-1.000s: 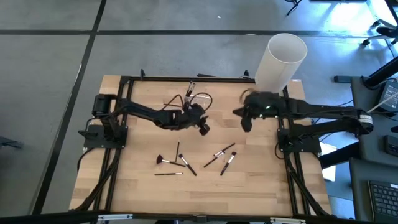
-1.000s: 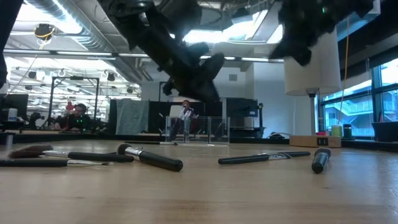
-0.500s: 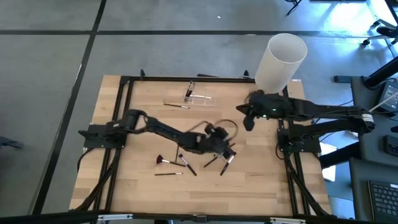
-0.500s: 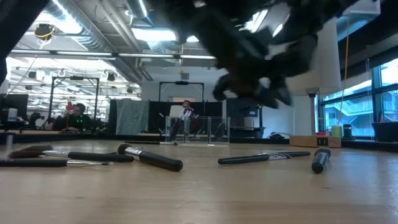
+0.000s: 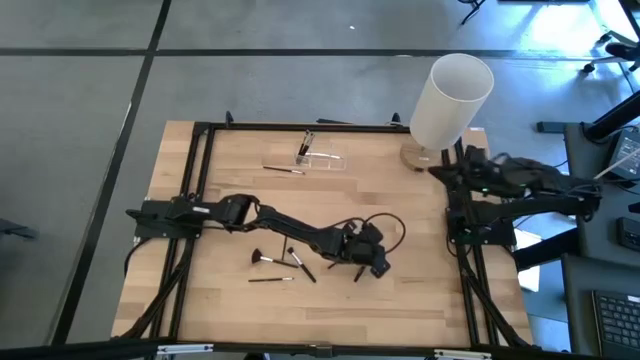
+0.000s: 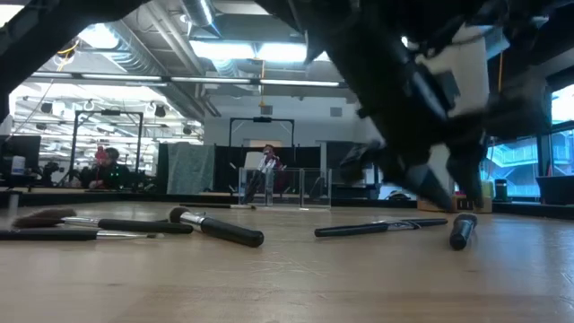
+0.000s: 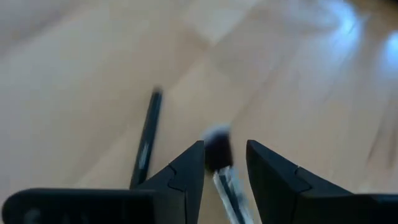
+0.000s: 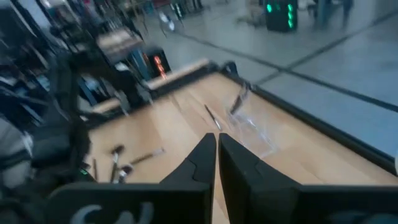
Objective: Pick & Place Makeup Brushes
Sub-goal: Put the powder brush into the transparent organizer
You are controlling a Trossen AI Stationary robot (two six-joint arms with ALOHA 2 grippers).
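Several dark-handled makeup brushes lie flat on the wooden table (image 5: 420,300) near its front: a fan brush (image 5: 262,258), a thin one (image 5: 270,280), a thicker one (image 5: 302,266) and two at the right (image 5: 358,275). My left gripper (image 5: 379,267) is low over the right pair, open. In the left wrist view its fingers (image 7: 225,147) stand on either side of a brush with a dark head (image 7: 216,149) and silvery ferrule; whether they touch it cannot be told. A second brush (image 7: 146,143) lies beside it. My right gripper (image 5: 438,169) is shut and empty at the right edge.
A tall white cylinder (image 5: 453,95) stands at the far right corner. A clear holder (image 5: 308,156) with a brush, and a loose brush (image 5: 286,170), sit near the far edge. Black frame rails (image 5: 190,180) run along the table's sides. People show in the room behind (image 6: 108,166).
My left gripper has swept from the table's middle toward the near and right edges and come down over the right-hand brushes. My right gripper has drawn back toward the table's right edge, beside the white cylinder. The brushes have stayed in place.
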